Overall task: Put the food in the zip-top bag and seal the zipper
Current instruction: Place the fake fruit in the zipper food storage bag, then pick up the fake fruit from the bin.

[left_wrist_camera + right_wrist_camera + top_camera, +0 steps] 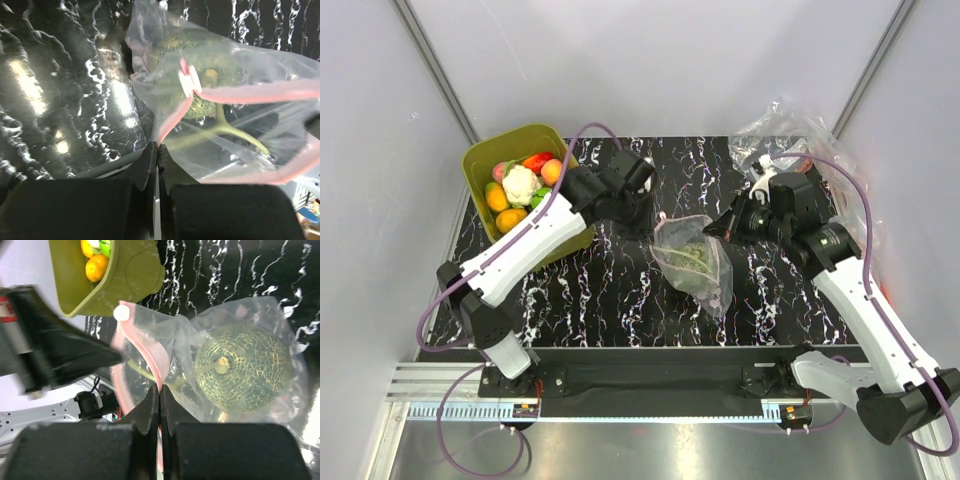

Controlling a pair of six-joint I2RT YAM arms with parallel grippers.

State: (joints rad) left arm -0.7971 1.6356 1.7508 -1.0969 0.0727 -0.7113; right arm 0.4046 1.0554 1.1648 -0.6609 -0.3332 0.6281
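**Bag (pixel 695 262) pinched at its mouth from two sides**

We find the left end effector (pixel 157 147) with its fingers pressed together on the pink zipper (pixel 172 117). The strip runs straight in between the tips. The right end effector (pixel 159 390) is clamped the same way on the zipper, at another point along the mouth.

The bag sits between the two. Its mouth is up at their tips and its body trails away from them towards the near edge of the black marbled worktop (pixel 620 300). The two sides of the zipper stand apart, so the mouth is open. A white slider (pixel 189 80) sits on the strip just ahead of the left end effector.

Inside the bag, ahead and to the right of the right end effector's tips, lies a netted green melon (pixel 242 367) with a pale stem.

The olive tub (pixel 512 136) stands to the outer side of the left end effector, well apart from the bag. It holds a cauliflower (pixel 522 183), oranges (pixel 510 218) and other pieces.

Crumpled clear bags (pixel 780 125) lie beyond the right end effector.
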